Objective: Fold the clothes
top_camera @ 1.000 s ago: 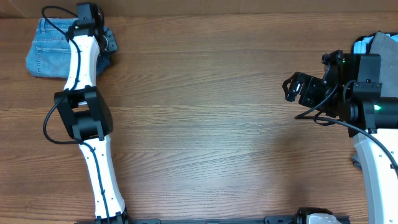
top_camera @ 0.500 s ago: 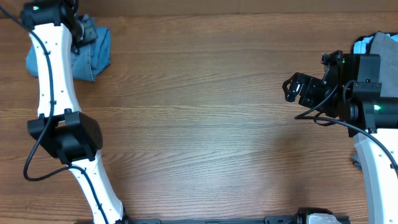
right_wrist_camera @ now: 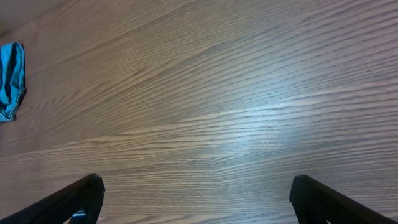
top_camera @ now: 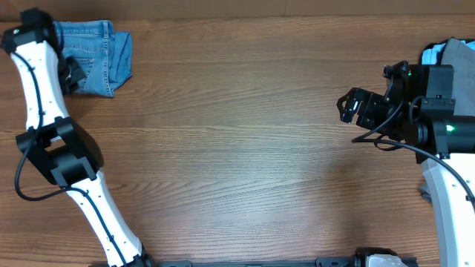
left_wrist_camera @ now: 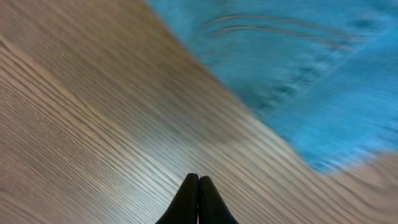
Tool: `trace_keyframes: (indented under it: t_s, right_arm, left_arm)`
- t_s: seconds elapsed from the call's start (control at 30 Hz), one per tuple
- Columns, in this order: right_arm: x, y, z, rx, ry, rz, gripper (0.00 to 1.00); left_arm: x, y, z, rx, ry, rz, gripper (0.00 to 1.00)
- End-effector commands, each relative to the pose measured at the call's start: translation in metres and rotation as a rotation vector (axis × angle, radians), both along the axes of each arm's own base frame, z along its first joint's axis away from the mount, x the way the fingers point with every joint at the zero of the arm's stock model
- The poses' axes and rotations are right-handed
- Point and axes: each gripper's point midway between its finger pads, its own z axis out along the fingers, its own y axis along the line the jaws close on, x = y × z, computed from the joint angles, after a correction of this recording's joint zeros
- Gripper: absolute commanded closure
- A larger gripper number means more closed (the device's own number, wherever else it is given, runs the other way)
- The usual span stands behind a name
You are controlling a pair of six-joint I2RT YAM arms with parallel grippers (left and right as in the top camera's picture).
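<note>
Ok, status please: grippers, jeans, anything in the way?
Left gripper shut, empty, beside jeans. Right gripper open, empty. Jeans folded, far left corner. Nothing in the way.

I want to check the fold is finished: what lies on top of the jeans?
Nothing lies on the visible jeans, only bare stitched denim. The left arm crosses above their left edge and hides it, so that part cannot be checked.

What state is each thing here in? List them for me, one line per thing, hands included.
jeans: folded, lying flat at the table's far-left corner, not held.
left hand: shut, empty, beside the jeans over wood.
right hand: open, empty, above the table.
other garments: heaped at the right edge, mostly cut off; cannot tell whether they are folded.
</note>
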Motion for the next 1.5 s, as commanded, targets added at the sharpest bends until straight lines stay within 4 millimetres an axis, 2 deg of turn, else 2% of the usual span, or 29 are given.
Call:
trace_keyframes:
  t_s: [0.0,0.2,0.27,0.6,1.1,1.27,1.43,1.47]
  right_arm:
    - [-0.001,0.003,-0.001,0.006,-0.002,0.009,0.00]
    - [-0.001,0.003,-0.001,0.006,-0.002,0.009,0.00]
    - [-0.001,0.003,-0.001,0.006,-0.001,0.009,0.00]
    - [-0.001,0.003,-0.001,0.006,0.000,0.009,0.00]
    - [-0.001,0.003,-0.001,0.007,-0.001,0.009,0.00]
    - [-0.001,0.003,-0.001,0.007,-0.001,0.009,0.00]
    - [-0.004,0.003,-0.003,0.007,0.014,0.009,0.00]
    - [-0.004,0.003,-0.003,0.008,0.018,0.009,0.00]
  left_arm:
    - [-0.005,0.000,-0.034,-0.032,0.063,0.010,0.96]
    - [0.008,0.006,-0.069,-0.030,0.055,0.017,0.96]
    - [0.013,0.008,-0.074,-0.025,0.039,0.026,0.96]
    - [0.046,0.003,-0.074,-0.063,-0.113,0.086,0.96]
    - [0.069,-0.003,-0.071,-0.053,-0.204,0.144,0.96]
    - [0.080,-0.006,-0.069,-0.039,-0.235,0.126,0.89]
    - [0.084,-0.006,-0.075,-0.041,-0.247,0.123,0.87]
    - [0.084,-0.006,-0.079,-0.043,-0.241,0.123,0.81]
